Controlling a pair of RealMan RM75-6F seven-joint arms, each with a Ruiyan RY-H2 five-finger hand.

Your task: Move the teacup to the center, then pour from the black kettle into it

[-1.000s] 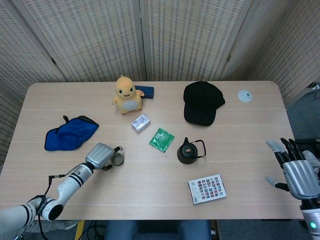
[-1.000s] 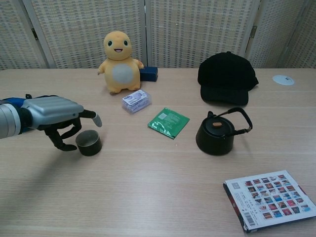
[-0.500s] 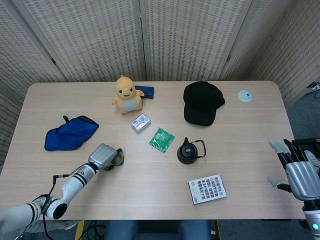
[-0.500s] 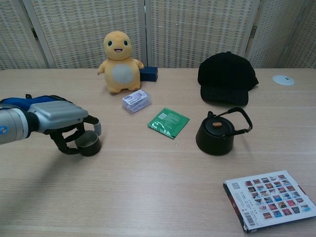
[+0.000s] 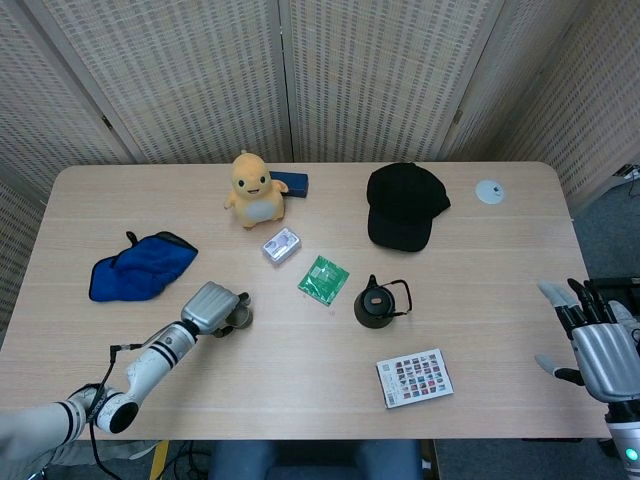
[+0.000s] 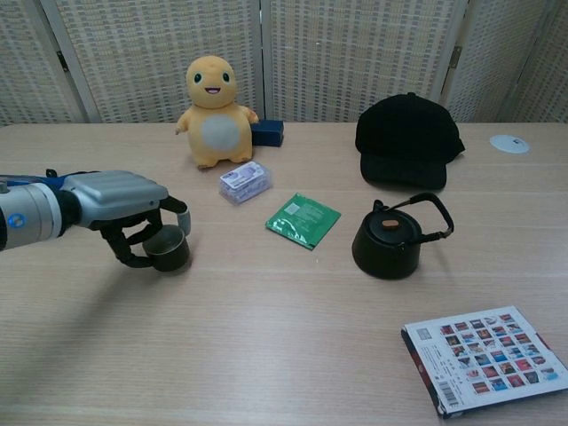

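The small dark teacup (image 6: 169,249) (image 5: 240,318) is on the table at the left of centre. My left hand (image 6: 124,209) (image 5: 212,306) wraps its fingers around the cup and grips it. The black kettle (image 6: 389,238) (image 5: 377,302) with its arched handle stands upright right of centre, untouched. My right hand (image 5: 600,338) hovers past the table's right edge, fingers spread, holding nothing; the chest view does not show it.
A green packet (image 6: 303,219) lies between cup and kettle. A yellow plush toy (image 6: 211,111), a small clear box (image 6: 245,183), a black cap (image 6: 406,137), a blue cloth (image 5: 140,265), a printed booklet (image 6: 485,358) and a white disc (image 5: 489,191) are spread around.
My left hand closed its fingers around the teacup and has slid it a little to the right. The right hand has barely moved.
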